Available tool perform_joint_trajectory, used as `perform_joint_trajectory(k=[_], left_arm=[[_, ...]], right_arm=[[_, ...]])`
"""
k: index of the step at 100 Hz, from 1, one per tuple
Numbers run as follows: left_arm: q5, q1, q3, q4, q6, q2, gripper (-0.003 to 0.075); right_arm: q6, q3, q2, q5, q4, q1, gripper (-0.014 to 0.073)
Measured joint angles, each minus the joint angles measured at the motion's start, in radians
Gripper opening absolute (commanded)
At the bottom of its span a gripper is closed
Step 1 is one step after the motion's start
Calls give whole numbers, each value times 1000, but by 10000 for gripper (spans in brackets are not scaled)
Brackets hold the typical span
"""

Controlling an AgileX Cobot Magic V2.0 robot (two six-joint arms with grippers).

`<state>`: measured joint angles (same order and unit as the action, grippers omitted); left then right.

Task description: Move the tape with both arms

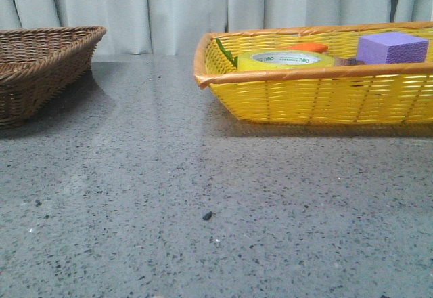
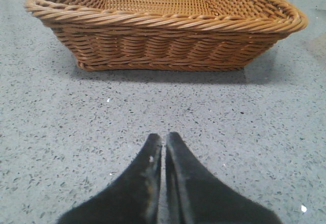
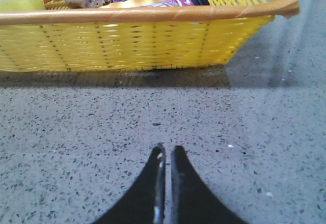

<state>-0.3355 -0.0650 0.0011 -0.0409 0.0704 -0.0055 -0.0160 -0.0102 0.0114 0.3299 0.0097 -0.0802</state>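
Nearest me, over bare grey worktop point(image 1: 203, 196), both hands wait with fingers pressed together on nothing: the left hand point(image 2: 163, 145) faces the brown basket point(image 2: 168, 28), the right hand point(image 3: 166, 155) faces the yellow basket point(image 3: 153, 40). Farther right, inside that yellow one, the tape point(image 1: 285, 60) lies flat beside a purple block point(image 1: 392, 47), likely so the right arm picks first.
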Motion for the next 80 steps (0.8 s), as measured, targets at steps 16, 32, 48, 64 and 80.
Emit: perform_joint_trajectory(k=[16, 32, 48, 64, 80], left_arm=[[32, 0, 0, 0, 0, 0, -21], [74, 0, 0, 0, 0, 0, -20], [100, 0, 0, -2, 0, 0, -21], [122, 0, 0, -2, 0, 0, -20], [130, 0, 0, -2, 0, 0, -20]], right_arm=[[0, 0, 0, 0, 0, 0, -67], [0, 0, 0, 0, 0, 0, -67], [0, 0, 0, 0, 0, 0, -67], [0, 0, 0, 0, 0, 0, -67], [0, 0, 0, 0, 0, 0, -67]])
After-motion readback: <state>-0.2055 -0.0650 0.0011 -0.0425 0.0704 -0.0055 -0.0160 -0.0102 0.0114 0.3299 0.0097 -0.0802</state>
